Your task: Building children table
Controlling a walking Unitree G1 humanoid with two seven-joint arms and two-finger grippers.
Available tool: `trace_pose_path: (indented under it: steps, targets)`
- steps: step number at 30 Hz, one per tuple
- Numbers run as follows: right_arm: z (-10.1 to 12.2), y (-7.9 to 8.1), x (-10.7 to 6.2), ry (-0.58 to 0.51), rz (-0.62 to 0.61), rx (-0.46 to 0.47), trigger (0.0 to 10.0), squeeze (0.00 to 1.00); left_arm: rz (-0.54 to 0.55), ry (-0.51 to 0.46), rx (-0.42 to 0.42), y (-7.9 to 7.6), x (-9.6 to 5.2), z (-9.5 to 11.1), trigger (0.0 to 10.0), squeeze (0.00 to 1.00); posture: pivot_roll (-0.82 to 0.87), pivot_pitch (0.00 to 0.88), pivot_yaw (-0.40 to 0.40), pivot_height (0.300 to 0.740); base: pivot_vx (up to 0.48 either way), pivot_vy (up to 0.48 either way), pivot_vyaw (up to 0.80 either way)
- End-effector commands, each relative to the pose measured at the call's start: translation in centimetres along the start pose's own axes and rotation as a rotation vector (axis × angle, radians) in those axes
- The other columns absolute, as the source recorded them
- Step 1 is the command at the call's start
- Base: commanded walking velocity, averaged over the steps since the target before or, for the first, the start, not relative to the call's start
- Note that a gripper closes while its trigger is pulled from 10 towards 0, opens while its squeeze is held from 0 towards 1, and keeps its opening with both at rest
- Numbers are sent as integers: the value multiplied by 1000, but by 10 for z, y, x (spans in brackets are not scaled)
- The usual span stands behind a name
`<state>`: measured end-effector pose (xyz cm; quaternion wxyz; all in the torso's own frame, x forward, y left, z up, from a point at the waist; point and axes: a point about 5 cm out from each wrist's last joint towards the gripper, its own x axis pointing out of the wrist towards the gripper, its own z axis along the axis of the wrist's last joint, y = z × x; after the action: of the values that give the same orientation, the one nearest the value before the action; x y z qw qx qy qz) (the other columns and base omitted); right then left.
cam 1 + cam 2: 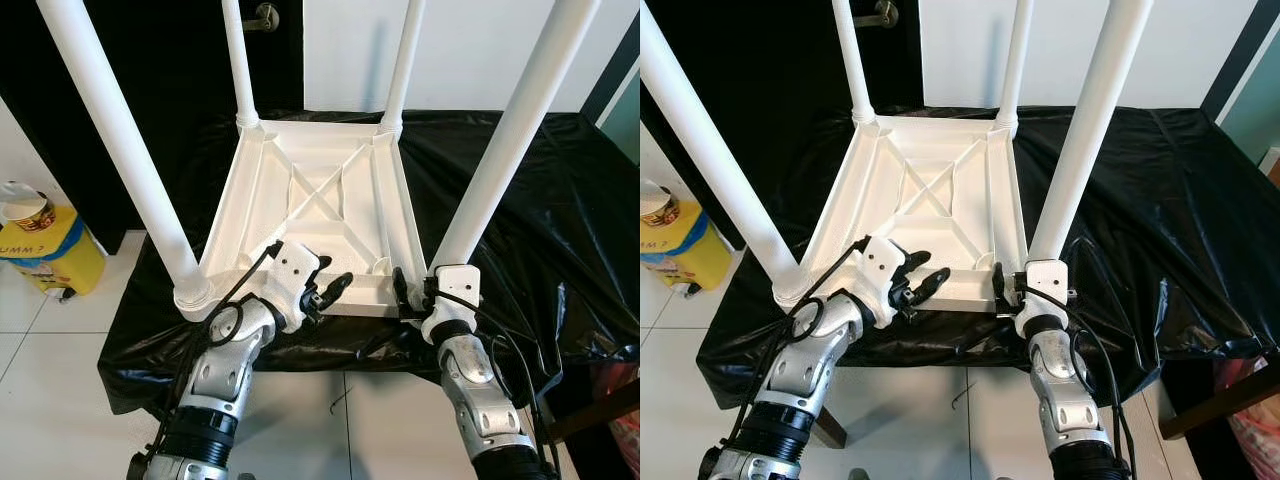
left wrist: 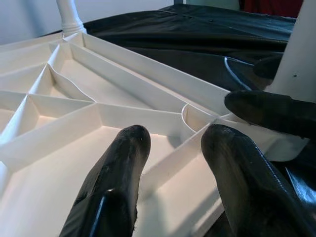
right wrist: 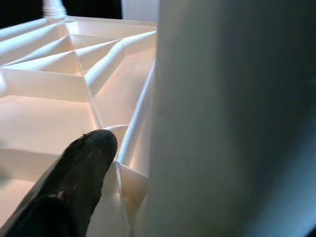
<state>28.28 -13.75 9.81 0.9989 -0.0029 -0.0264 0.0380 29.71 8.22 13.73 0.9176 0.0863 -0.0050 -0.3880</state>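
Four white legs [image 1: 118, 140] stand up from the upturned children's table [image 1: 318, 200], which lies top-down on a surface draped in black sheeting [image 1: 520, 200], its near edge at the surface's near edge in front of me. All four legs look seated in their corner sockets, so I judge the build close to done.

My left gripper [image 1: 330, 290] hovers over the near rim of the tabletop, fingers parted and holding nothing; in my left wrist view the two black fingers [image 2: 116, 187] straddle one of the moulded ribs [image 2: 148, 116] of the underside. My right gripper [image 1: 405, 290] sits at the near right corner, right at the base of the near right leg [image 1: 520, 130]. One finger [image 3: 74, 177] shows beside that leg, with the leg filling the space next to it, but I cannot tell whether I am clamped on it or just against it.

As I judge it, the table is hollow moulded plastic: light, stiff, smooth and a bit slippery. The long legs would lever hard on their sockets, so I'd take hold low, at a leg's base or on the rim and ribs, not high up a leg. A yellow bucket [image 1: 50, 250] stands on the floor to my left.
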Motion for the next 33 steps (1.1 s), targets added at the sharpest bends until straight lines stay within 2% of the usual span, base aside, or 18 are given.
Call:
trace_pose_path:
  steps: [1,5,6,9,10,14,16,21,23,24,25,26,33]
  targets:
    - [5,2,1,-23,52,12,10000,1000,83,3,4,4,0,-2,10000,0,8,0,-42,740,0,0,0]
    - [5,1,-1,-30,131,-10,10000,1000,71,3,11,2,1,-2,10000,0,12,0,-39,740,0,0,0]
    - [4,-2,-1,-28,165,-29,10000,745,67,3,16,3,1,-2,10000,0,13,0,-39,740,0,0,0]
    - [4,-5,0,-26,183,-41,10000,745,64,3,19,3,1,-2,10000,0,13,0,-39,740,0,0,0]
    - [4,-8,0,-23,234,-61,10000,0,63,4,29,5,0,-1,10000,0,17,0,-42,740,0,0,0]
    - [4,-10,1,-24,279,-75,10000,0,64,3,38,7,0,-1,10000,0,20,0,-45,740,0,0,0]
    - [7,-15,2,-26,377,-108,10000,0,64,6,56,11,-1,0,10000,0,22,0,-39,740,0,0,0]
    - [10,-20,4,-26,443,-132,10000,0,61,8,66,13,-2,0,10000,0,22,0,-34,740,0,0,0]
    - [10,-25,8,-10,508,-175,10000,0,51,7,78,15,-2,2,10000,0,20,0,-27,740,0,0,0]
    - [10,-28,10,-5,521,-189,3529,0,47,5,82,15,-1,3,10000,0,20,0,-22,740,0,0,0]
    - [10,-28,10,-5,521,-189,3529,0,47,5,82,15,-1,3,10000,0,20,0,-22,740,0,0,0]
    - [10,-31,12,-1,527,-204,0,0,43,2,85,15,0,5,10000,0,19,0,-21,740,0,0,0]
    - [3,-33,8,26,534,-245,0,0,29,2,86,13,0,5,10000,0,15,0,-16,740,0,0,0]
